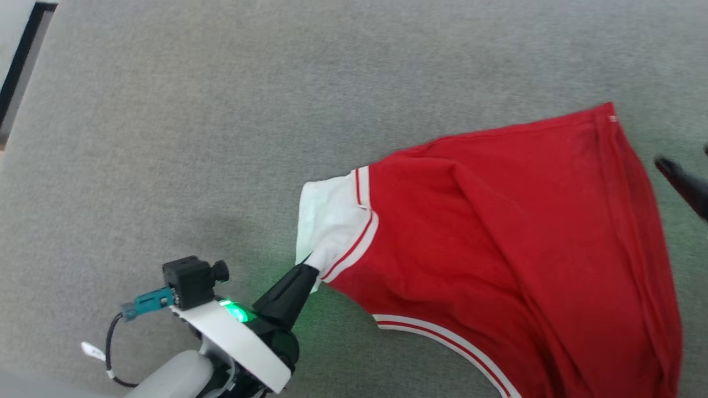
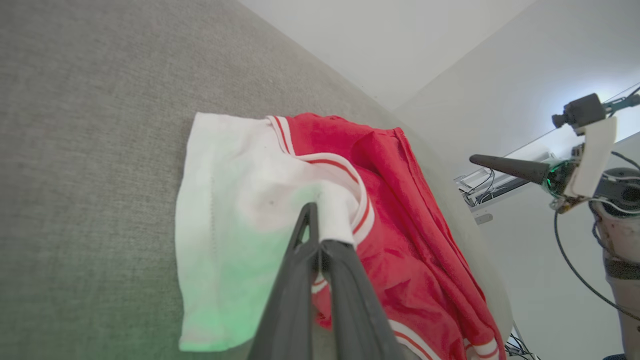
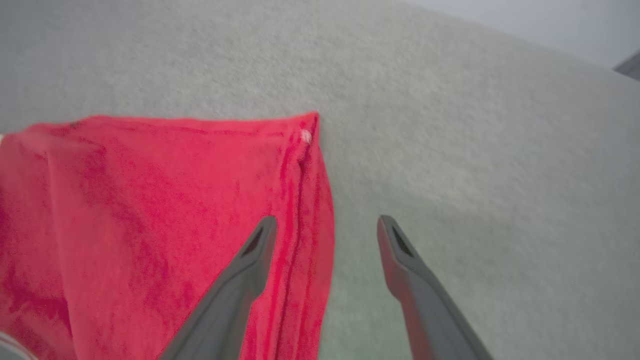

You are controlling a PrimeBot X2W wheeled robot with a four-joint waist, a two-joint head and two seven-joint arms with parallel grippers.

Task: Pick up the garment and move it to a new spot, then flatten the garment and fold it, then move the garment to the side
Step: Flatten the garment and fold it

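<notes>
Well, the garment (image 1: 498,232) lies spread on the grey fuzzy surface (image 1: 166,110) and fills the right and lower right of the head view. It is bright red, with a white sleeve that has thin red and white stripes next to it. The sleeve points toward the middle of that picture. The left gripper (image 1: 311,269) comes up from the lower left of the head view. Its two dark fingers are pressed together on the lower edge of the white sleeve, so it is pinching the garment. A green light (image 1: 238,312) glows on its wrist, and a small black camera (image 1: 191,279) sits just beside the light. The left wrist view has the same pinch in the middle. The fingers (image 2: 300,265) are closed tight with a bit of white cloth bunched at the tips. The white sleeve spreads out to the left there, and the red cloth is heaped to the right. The right gripper (image 3: 326,224) has its jaws wide apart and holds nothing. In the right wrist view one finger is over the red edge of the garment, near its corner. The other finger is over the bare grey surface. I cannot tell if the fingers touch the cloth. At the right edge of the head view a dark finger of the right gripper is just beside the red cloth.
</notes>
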